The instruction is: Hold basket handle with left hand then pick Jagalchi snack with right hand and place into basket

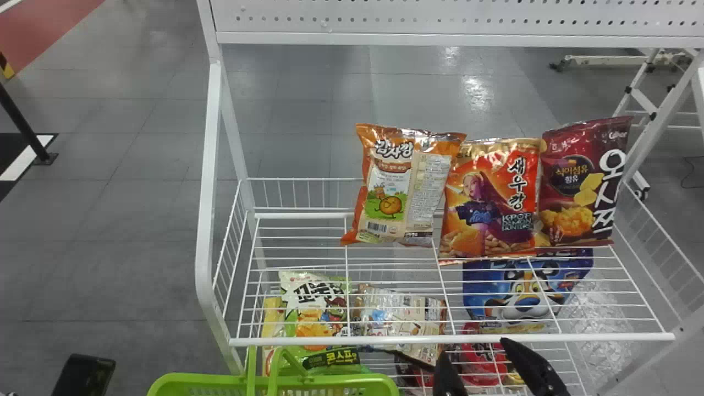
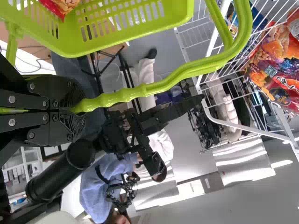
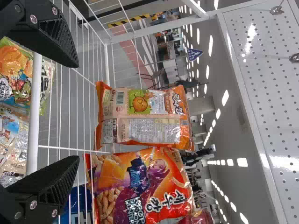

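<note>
One upper shelf [image 1: 330,341] holds three snack bags [image 1: 487,198], beside one basket [image 1: 330,380]

Crinkled, glossy snack bags [image 1: 489,203], smooth plastic basket [image 1: 192,380], painted metal shelf [image 1: 451,340]

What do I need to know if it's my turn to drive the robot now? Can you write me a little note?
Left claw: shut on the green basket's handle.
Right claw: open and empty, at the shelf's front.
Snacks: three bags stand on the upper wire shelf; more lie below. I can't tell which is the Jagalchi snack.
Done: the handle is held. A red-orange pack is in the basket, but I can't say which kind.
Left: find the Jagalchi snack, grab it, put it in.
</note>
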`<control>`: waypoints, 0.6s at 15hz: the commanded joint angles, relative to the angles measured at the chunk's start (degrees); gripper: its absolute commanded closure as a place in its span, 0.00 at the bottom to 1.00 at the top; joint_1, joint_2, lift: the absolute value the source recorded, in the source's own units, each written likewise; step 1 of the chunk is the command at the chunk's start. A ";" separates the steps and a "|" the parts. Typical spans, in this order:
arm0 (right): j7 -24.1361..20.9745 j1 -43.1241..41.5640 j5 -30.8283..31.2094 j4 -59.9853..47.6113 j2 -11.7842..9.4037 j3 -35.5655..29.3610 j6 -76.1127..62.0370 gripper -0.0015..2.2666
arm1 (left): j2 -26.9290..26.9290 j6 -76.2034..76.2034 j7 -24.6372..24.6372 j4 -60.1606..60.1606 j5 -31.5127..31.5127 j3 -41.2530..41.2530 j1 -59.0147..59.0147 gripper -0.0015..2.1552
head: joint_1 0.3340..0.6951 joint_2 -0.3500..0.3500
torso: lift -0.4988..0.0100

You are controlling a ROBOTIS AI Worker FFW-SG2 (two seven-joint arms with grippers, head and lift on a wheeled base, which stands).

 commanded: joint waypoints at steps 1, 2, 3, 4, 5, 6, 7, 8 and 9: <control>0.00 0.00 0.00 0.12 0.09 -0.02 0.00 0.05 | 0.04 -0.17 -0.57 0.25 -0.01 0.00 -0.07 1.00 | 1.00 0.46 | 0.96; 0.00 0.00 0.00 0.21 0.09 -0.02 0.00 0.05 | 0.04 -0.17 -0.57 0.43 -0.01 0.00 -0.25 1.00 | 1.00 0.46 | 0.96; 0.00 0.00 0.00 0.21 0.18 -0.02 0.17 0.05 | 0.04 -0.17 -0.57 0.52 -0.01 -0.09 -0.25 1.00 | 1.00 0.46 | 0.96; 0.00 0.00 0.00 0.21 0.18 -0.02 0.17 0.05 | 0.04 -0.35 -0.57 0.52 -0.01 -0.09 -0.34 1.00 | 1.00 0.46 | 0.96; 0.00 -0.09 0.00 0.21 0.18 -0.02 0.17 0.05 | 0.04 -0.35 -0.57 0.60 -0.01 -0.09 -0.42 1.00 | 1.00 0.46 | 0.96; 0.00 -0.09 0.00 0.21 0.18 -0.02 0.17 0.05 | 0.04 -0.35 -0.57 0.60 -0.01 -0.09 -0.42 1.00 | 1.00 0.46 | 0.96; 0.00 -0.09 0.00 0.21 0.27 -0.02 0.17 0.05 | 0.04 -0.35 -0.57 0.69 -0.01 -0.09 -0.51 1.00 | 1.00 0.46 | 0.96; 0.00 -0.17 0.00 0.30 0.18 0.07 0.35 0.05 | 0.04 -0.35 -0.57 0.69 -0.01 -0.17 -0.51 1.00 | 1.00 0.46 | 0.96; 0.00 -0.26 0.00 0.39 0.18 0.07 0.52 0.05 | 0.04 -0.35 -0.57 0.69 -0.01 -0.17 -0.60 1.00 | 1.00 0.46 | 0.96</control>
